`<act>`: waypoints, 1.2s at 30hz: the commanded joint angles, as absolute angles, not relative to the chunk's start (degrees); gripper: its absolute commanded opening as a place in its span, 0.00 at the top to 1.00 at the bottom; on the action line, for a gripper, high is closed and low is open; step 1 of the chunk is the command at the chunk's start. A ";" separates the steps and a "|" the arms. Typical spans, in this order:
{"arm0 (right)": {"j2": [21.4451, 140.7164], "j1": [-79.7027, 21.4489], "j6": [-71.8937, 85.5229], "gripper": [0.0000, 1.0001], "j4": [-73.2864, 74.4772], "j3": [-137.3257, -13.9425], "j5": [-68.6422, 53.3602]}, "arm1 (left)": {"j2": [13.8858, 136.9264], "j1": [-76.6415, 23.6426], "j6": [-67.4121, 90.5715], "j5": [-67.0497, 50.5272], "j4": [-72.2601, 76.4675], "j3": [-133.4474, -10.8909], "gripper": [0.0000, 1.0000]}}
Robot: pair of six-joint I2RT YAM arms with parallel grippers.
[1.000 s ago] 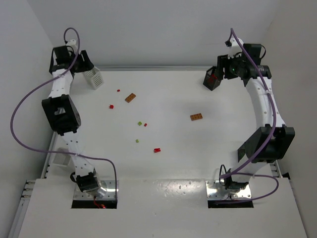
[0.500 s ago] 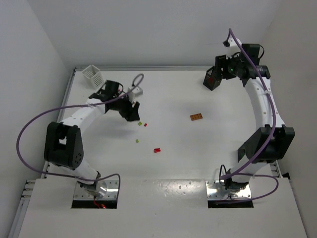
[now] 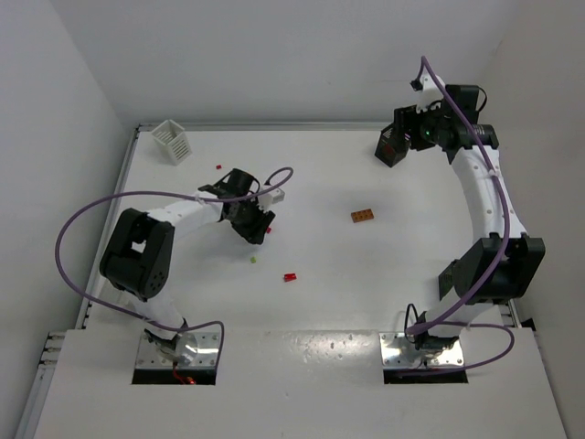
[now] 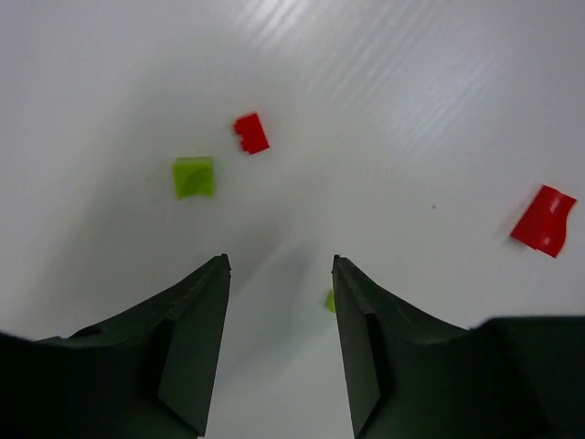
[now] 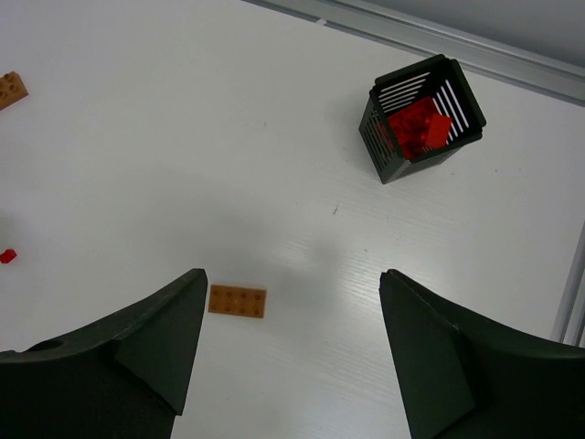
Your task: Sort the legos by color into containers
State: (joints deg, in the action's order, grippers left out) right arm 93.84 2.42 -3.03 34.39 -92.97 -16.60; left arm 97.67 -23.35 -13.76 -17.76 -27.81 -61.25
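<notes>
Legos: yellow-green brick (image 4: 194, 176) and red brick (image 4: 250, 133) lie loose on the surface (image 4: 411, 91), just ahead of my left fingers (image 4: 196, 311), which are parted and empty. Another green piece (image 4: 329, 300) is mostly hidden behind one finger. Red bricks (image 5: 419, 123) sit in the black basket (image 5: 377, 133). An orange-brown plate (image 5: 238, 300) lies flat below my right fingers (image 5: 155, 338), which are spread wide, holding nothing. A second plate (image 5: 9, 89) is cut off at the frame edge. White basket (image 3: 171, 140): far left corner, contents indiscernible.
</notes>
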 commanded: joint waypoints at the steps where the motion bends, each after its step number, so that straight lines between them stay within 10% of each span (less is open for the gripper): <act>1: 91.23 2.20 -3.25 0.23 32.34 -92.90 -16.96 | 97.82 -24.70 -9.59 -10.29 -23.74 -62.14 0.45; 24: 92.81 2.20 -3.25 0.23 32.34 -95.18 -16.96 | 109.86 -22.94 -10.20 -11.86 -23.73 -70.05 0.48; 36: 93.87 2.20 -3.25 0.23 32.34 -95.71 -17.49 | 106.62 -21.09 -12.48 -13.54 -24.79 -65.92 0.78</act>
State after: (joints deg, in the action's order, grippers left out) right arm 93.78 2.42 -3.03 34.35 -93.25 -16.71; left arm 108.44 -22.44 -11.51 -12.64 -23.03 -68.16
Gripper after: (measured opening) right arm 0.765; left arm 0.246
